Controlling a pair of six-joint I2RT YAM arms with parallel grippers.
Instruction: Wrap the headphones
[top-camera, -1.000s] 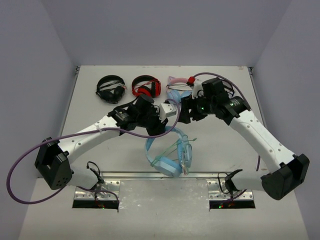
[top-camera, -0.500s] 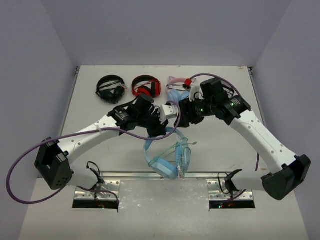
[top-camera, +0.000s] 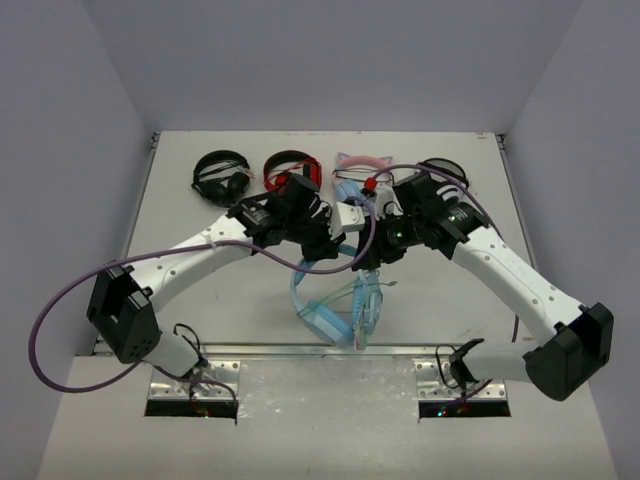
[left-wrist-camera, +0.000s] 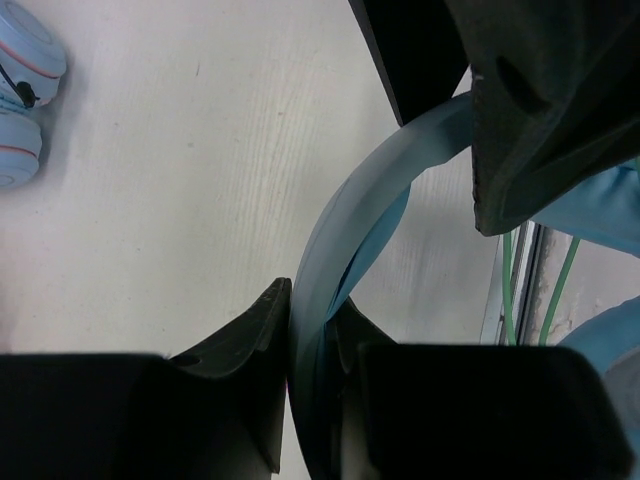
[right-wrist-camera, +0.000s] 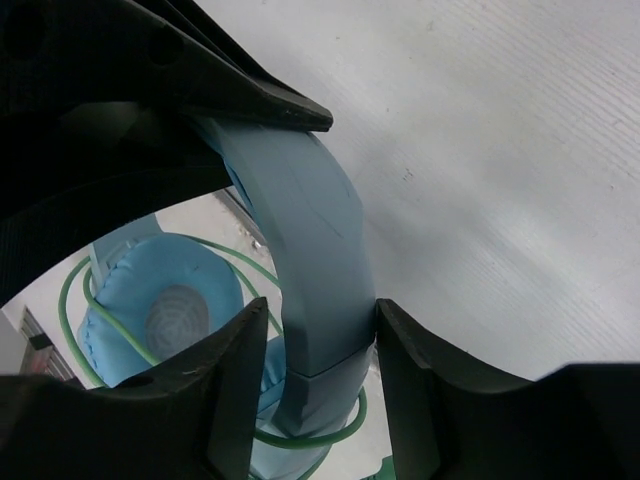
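Both arms meet over the middle of the table (right-wrist-camera: 500, 150), and the headphones (top-camera: 330, 325) hang between them, lifted by the arch. The left gripper (left-wrist-camera: 312, 312) is pinching the headband (right-wrist-camera: 310, 230). In its wrist view the blue band runs edge-on straight through the narrow gap, one dark finger pressed on each side. The right gripper (right-wrist-camera: 322, 325) has the same band clamped a little further along the curve, its two fingers (right-wrist-camera: 250, 350) closed against the band's edges near where it narrows into the joint. The two grippers sit just beside each other. The tip of a left finger shows at the top of the right wrist view, touching the band, and the right gripper's dark body fills the upper corner of the left wrist view.

Below the right gripper's fingers one padded blue cup (right-wrist-camera: 170, 305) faces the camera. The thin green cable (left-wrist-camera: 508, 290) lies in loose loops around the cup and under the band's end. From above, the cups hang on the near side of both grippers, towards the arm bases.

Beyond the grippers, at the far edge of the table, lie a black pair (top-camera: 222, 178), a red-and-black pair (top-camera: 290, 172) and a cat-ear pair (top-camera: 360, 163). The cat-ear pair is closest to the right gripper's wrist, and its pale cups peek into the corner of the left wrist view.
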